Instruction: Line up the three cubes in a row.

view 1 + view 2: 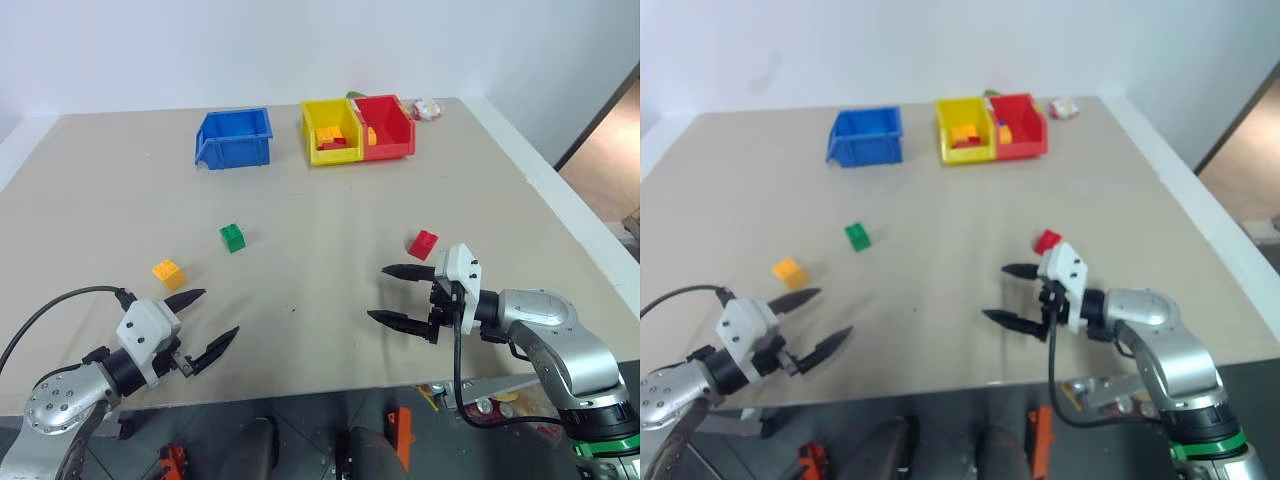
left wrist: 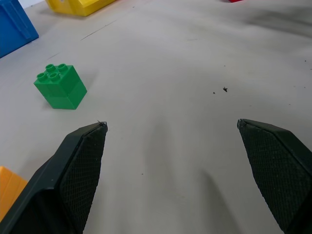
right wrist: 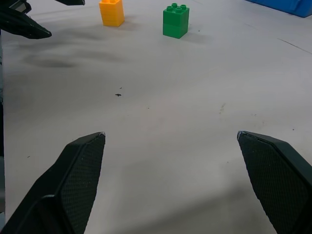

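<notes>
Both empty and spread wide, the left gripper (image 1: 205,325) waits near the yellow-orange cube (image 1: 168,271) and farther green cube (image 1: 233,237), the right gripper (image 1: 392,295) beside the red cube (image 1: 422,244), seemingly poised to gather them.

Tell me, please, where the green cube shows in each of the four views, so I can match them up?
Left eye view: green cube left of centre, on the table.
Right eye view: left of centre, same spot.
Left wrist view: upper left, studs up.
Right wrist view: near the top, middle.
Shared landmark: the yellow-orange cube beside it, apart from it.
</notes>
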You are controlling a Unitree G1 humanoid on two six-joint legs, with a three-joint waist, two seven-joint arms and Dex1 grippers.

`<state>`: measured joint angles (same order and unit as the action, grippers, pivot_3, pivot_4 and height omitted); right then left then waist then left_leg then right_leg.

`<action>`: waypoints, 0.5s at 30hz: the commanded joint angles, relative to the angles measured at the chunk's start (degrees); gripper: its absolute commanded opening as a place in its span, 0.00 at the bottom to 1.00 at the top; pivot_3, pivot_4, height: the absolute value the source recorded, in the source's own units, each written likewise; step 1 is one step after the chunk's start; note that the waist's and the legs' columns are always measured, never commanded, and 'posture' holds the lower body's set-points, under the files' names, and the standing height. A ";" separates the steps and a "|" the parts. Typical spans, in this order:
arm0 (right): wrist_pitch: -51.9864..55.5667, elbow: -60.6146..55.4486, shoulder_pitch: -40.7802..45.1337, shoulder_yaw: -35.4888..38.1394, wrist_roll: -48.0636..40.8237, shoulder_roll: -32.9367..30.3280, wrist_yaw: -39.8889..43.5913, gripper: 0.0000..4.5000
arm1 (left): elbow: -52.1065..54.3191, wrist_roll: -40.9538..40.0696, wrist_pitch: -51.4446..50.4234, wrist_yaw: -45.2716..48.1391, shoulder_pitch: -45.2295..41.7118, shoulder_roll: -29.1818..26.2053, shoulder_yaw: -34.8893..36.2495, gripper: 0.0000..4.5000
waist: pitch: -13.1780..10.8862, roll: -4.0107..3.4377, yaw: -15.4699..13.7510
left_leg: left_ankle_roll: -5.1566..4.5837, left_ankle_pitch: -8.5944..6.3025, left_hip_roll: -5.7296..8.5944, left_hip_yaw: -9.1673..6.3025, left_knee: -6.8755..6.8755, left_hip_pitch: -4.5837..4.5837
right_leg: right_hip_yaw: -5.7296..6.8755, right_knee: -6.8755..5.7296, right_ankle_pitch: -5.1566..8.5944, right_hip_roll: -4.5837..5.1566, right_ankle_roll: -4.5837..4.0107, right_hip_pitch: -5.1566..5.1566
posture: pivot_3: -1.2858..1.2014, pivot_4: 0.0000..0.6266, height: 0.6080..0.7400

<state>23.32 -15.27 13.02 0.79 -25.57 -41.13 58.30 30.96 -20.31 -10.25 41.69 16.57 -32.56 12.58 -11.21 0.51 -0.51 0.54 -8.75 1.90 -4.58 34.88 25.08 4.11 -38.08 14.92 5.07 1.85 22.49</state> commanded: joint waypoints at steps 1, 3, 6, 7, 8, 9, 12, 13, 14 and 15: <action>-1.24 0.52 0.76 2.13 -0.55 0.38 -0.85 1.00 | 1.10 -0.36 2.38 -0.25 0.69 1.11 -0.23 0.98 | 0.00 0.00 0.00 | 0.00 0.00 -0.02 0.01 0.00 0.00 | -0.01 0.00 -0.01 0.00 -0.04 0.01 | 0.52 0.24 1.00; -2.72 0.93 0.17 2.50 0.17 1.47 -2.30 1.00 | 2.06 -1.59 2.34 -0.47 1.49 2.66 -1.67 0.98 | 0.00 0.00 0.00 | 0.00 0.00 -0.07 0.08 0.00 -0.04 | -0.07 0.01 -0.01 -0.03 -0.13 0.01 | 0.52 0.24 1.00; -3.45 1.04 -0.21 2.45 0.31 2.18 -3.18 1.00 | 2.42 -2.59 1.23 -0.55 1.56 3.18 -2.10 0.98 | -0.01 0.02 -0.03 | 0.00 0.00 -0.12 0.25 0.00 -0.04 | -0.24 0.01 -0.04 -0.07 -0.13 0.06 | 0.52 0.24 1.00; -3.57 1.05 -0.32 2.44 0.33 2.43 -3.49 1.00 | 2.48 -3.29 0.25 -0.80 1.38 3.21 -2.16 0.98 | -0.01 0.02 -0.03 | 0.00 0.00 -0.13 0.24 0.01 -0.04 | -0.27 0.01 -0.06 -0.11 -0.11 0.07 | 0.52 0.24 1.00; -3.65 1.02 -0.42 2.45 0.39 2.65 -3.82 1.00 | 2.55 -4.32 -0.91 -1.17 1.13 3.31 -2.09 0.98 | -0.01 0.02 -0.03 | 0.00 0.00 -0.16 0.27 0.01 -0.04 | -0.29 0.01 -0.08 -0.15 -0.11 0.08 | 0.52 0.24 1.00; -3.67 0.97 -0.50 2.42 0.35 2.80 -4.05 1.00 | 2.60 -5.23 -2.12 -1.83 0.79 3.47 -1.90 0.98 | -0.01 0.02 -0.03 | 0.00 0.00 -0.20 0.31 0.01 -0.04 | -0.32 0.01 -0.09 -0.17 -0.12 0.08 | 0.52 0.24 1.00; -3.52 0.65 -0.79 2.29 0.09 3.24 -4.70 1.00 | 2.83 -6.36 -4.01 -2.23 -0.04 2.91 -2.06 0.98 | 0.00 0.03 -0.03 | -0.01 0.00 -0.35 0.47 0.03 -0.06 | -0.41 0.01 -0.19 -0.33 -0.09 0.13 | 0.52 0.24 1.00; -3.28 0.53 -0.86 2.33 -0.09 3.44 -4.99 1.00 | 2.98 -6.32 -4.00 -1.96 -0.18 2.63 -2.34 0.98 | 0.00 0.03 -0.02 | 0.00 0.00 -0.41 0.52 0.04 -0.06 | -0.44 0.01 -0.26 -0.48 -0.05 0.15 | 0.52 0.24 1.00; -2.99 0.23 -1.05 2.39 -0.29 3.67 -5.41 1.00 | 3.25 -6.37 -4.22 -1.86 -0.24 2.55 -2.76 0.98 | 0.00 0.03 -0.02 | 0.00 0.00 -0.45 0.59 0.05 -0.06 | -0.50 0.01 -0.29 -0.55 -0.09 0.19 | 0.52 0.24 1.00; -2.76 -0.05 -1.17 2.40 -0.45 3.79 -5.67 1.00 | 3.51 -6.30 -4.36 -1.87 -0.32 2.51 -3.17 0.98 | 0.00 0.03 -0.02 | 0.00 0.01 -0.51 0.64 0.05 -0.06 | -0.53 0.01 -0.32 -0.62 -0.16 0.24 | 0.52 0.24 1.00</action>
<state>20.71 -13.41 11.90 1.52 -25.02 -37.56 53.17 31.70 -25.74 -14.43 39.61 16.30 -29.62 9.67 -11.22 0.53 -0.53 0.53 -8.74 1.35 -3.92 34.93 25.02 3.54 -38.06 14.59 4.40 1.65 22.75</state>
